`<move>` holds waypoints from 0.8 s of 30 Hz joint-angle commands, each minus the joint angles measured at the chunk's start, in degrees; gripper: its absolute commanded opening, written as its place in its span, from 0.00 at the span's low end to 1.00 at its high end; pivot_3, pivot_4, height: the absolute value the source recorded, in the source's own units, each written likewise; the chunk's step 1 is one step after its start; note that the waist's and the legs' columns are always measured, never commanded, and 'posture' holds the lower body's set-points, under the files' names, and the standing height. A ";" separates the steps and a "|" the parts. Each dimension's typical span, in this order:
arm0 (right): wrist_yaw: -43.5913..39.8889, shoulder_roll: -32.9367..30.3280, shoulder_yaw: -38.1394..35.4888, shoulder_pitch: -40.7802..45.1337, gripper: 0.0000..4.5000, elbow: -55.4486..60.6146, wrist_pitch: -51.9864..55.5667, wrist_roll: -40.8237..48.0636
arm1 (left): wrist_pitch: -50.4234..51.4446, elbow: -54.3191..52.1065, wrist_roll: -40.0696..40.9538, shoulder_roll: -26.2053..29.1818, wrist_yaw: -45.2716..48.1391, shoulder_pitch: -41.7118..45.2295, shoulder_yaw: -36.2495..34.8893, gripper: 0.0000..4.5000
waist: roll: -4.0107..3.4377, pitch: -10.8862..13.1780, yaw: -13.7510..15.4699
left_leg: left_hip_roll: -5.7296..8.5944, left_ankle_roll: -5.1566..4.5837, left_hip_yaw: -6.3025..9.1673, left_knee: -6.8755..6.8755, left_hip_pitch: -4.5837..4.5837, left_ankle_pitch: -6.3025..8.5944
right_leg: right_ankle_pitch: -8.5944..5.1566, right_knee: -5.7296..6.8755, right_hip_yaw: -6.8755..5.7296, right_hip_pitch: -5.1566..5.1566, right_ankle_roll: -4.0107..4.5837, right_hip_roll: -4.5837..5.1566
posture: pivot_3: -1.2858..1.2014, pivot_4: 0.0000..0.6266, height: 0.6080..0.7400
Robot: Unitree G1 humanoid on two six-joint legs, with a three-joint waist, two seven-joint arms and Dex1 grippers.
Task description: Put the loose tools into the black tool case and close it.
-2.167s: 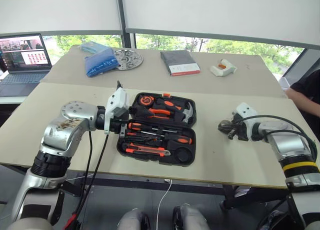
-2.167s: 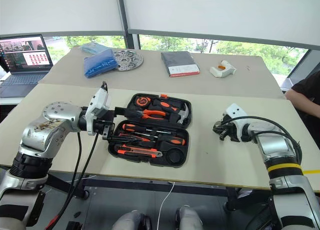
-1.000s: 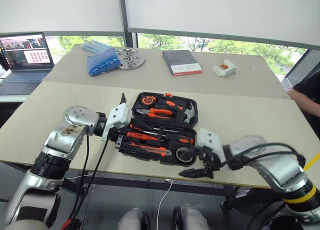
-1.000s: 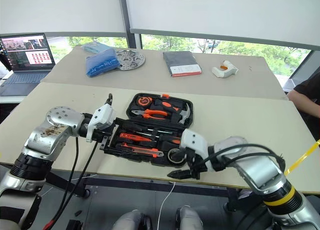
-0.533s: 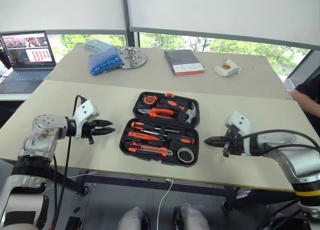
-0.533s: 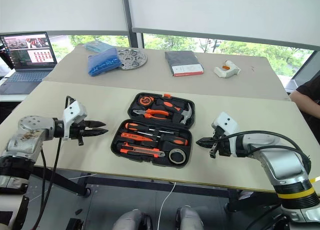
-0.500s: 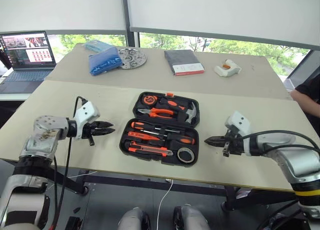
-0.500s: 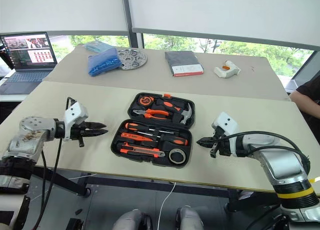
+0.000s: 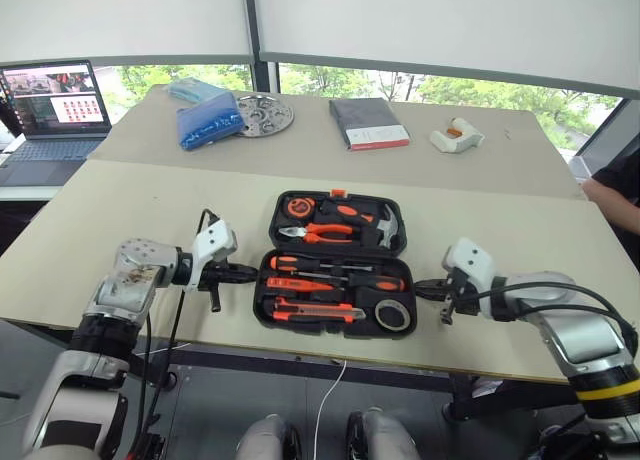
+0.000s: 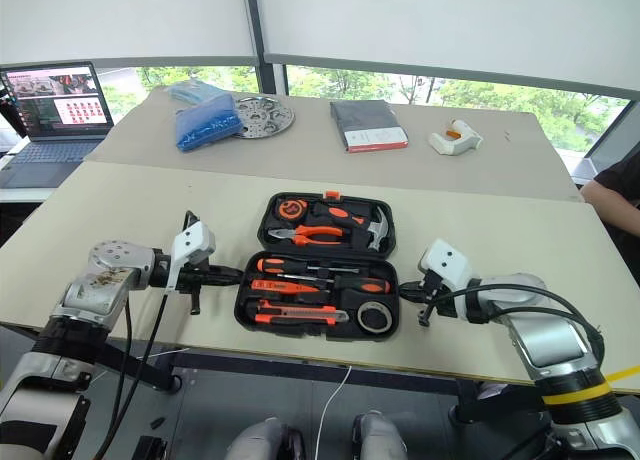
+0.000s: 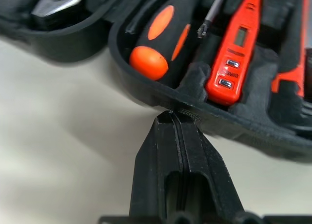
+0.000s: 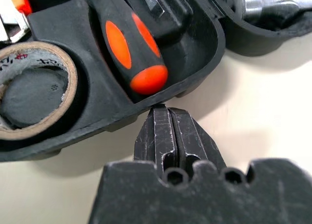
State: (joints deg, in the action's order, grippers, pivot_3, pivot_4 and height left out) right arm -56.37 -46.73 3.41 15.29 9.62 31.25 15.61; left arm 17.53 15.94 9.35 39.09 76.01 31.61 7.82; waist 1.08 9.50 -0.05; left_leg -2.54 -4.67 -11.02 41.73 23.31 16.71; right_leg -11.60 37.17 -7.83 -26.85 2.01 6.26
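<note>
left gripper [image 9: 248, 272] and right gripper [image 9: 422, 289] moved inward, tips now against the black tool case [image 9: 335, 270] sides, jaws closed

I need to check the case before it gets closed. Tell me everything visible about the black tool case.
The black tool case is a textured plastic clamshell lying open flat on the beige table, orange latch at its far edge. Its moulded slots hold orange-and-black tools and a tape roll. The shut left gripper and shut right gripper meet its near half's two ends.

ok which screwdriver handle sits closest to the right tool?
The fat black screwdriver with orange ovals beside the tape roll; its orange butt end nearly meets the shut right tool across the case wall.
</note>
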 commanded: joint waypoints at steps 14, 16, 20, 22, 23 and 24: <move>0.48 -4.21 -8.58 -5.01 0.27 4.71 4.77 3.01 | 10.04 5.90 4.10 3.48 -1.59 2.70 -5.50 0.24 | 0.00 0.00 0.00 | -0.04 0.00 0.02 0.01 -0.12 0.00 | 0.00 0.04 0.09 0.04 0.01 0.08 | 0.52 0.24 0.84; 1.85 -3.71 -9.99 -1.25 0.41 2.87 9.04 5.17 | 17.86 11.46 6.72 2.46 -4.72 8.43 -8.55 0.41 | 0.08 0.05 -0.10 | -0.07 0.00 0.03 0.02 -0.12 0.00 | 0.04 0.09 0.07 0.05 0.01 0.06 | 0.52 0.24 0.84; 5.41 0.00 -9.51 9.15 0.72 -2.96 16.87 7.70 | 29.93 18.63 8.97 -0.19 -8.03 18.21 -10.05 0.74 | 0.12 0.06 -0.33 | -0.08 -0.05 0.06 0.06 -0.14 -0.09 | 0.27 0.08 0.08 0.10 -0.09 0.03 | 0.52 0.24 0.84; 8.61 3.56 -8.38 15.67 0.86 -7.96 20.21 7.49 | 32.74 21.76 8.13 -2.86 -10.93 22.23 -9.28 0.90 | 0.11 0.04 -0.61 | -0.07 -0.06 0.06 0.07 -0.19 -0.09 | 0.28 0.07 0.07 0.17 -0.10 0.03 | 0.52 0.24 0.84; 10.08 5.42 -7.47 18.80 0.94 -10.72 21.57 6.90 | 34.69 24.13 8.04 -4.58 -12.63 24.45 -9.37 0.98 | 0.10 0.04 -0.67 | -0.04 -0.07 0.05 0.07 -0.21 -0.10 | 0.28 0.08 0.07 0.20 -0.09 -0.06 | 0.52 0.24 0.84; 10.94 6.56 -6.87 20.77 1.00 -12.55 22.39 6.43 | 36.06 25.85 8.05 -5.69 -13.73 25.94 -9.54 1.00 | 0.10 0.04 -0.71 | -0.02 -0.08 0.04 0.07 -0.20 -0.11 | 0.29 0.09 0.08 0.19 -0.08 -0.09 | 0.52 0.24 0.84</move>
State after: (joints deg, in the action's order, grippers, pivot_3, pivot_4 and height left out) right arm -47.56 -41.03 -3.96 33.50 -0.48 51.40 22.26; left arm 50.68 39.11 17.12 34.32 64.56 55.42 -1.40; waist 1.18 9.54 -0.75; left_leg -2.54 -4.79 -11.00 41.80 23.13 16.55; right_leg -11.31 37.26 -7.76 -26.67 1.94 6.09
